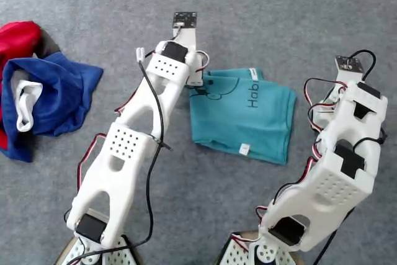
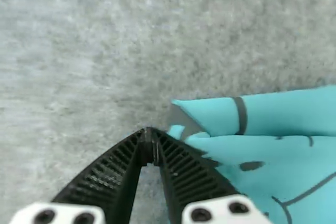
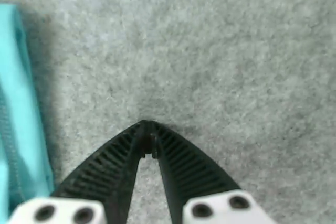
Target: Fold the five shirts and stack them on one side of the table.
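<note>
A teal shirt (image 1: 242,113) lies folded in the middle of the grey table cover (image 1: 291,23). My left arm (image 1: 133,141) stretches to the shirt's far left corner. There my left gripper (image 2: 149,136) is shut, its tips down on the cover right beside the teal shirt's corner (image 2: 262,140); I see no cloth between the fingers. My right arm (image 1: 338,153) stands to the right of the shirt. My right gripper (image 3: 148,130) is shut on nothing over bare cover, with the teal shirt's edge (image 3: 16,119) off to one side.
A loose heap lies at the table's left edge: a crumpled blue shirt (image 1: 59,94), a red shirt (image 1: 18,36) behind it, and some white and grey cloth (image 1: 26,98) tucked in. Bare cover lies in front of the teal shirt and along the far side.
</note>
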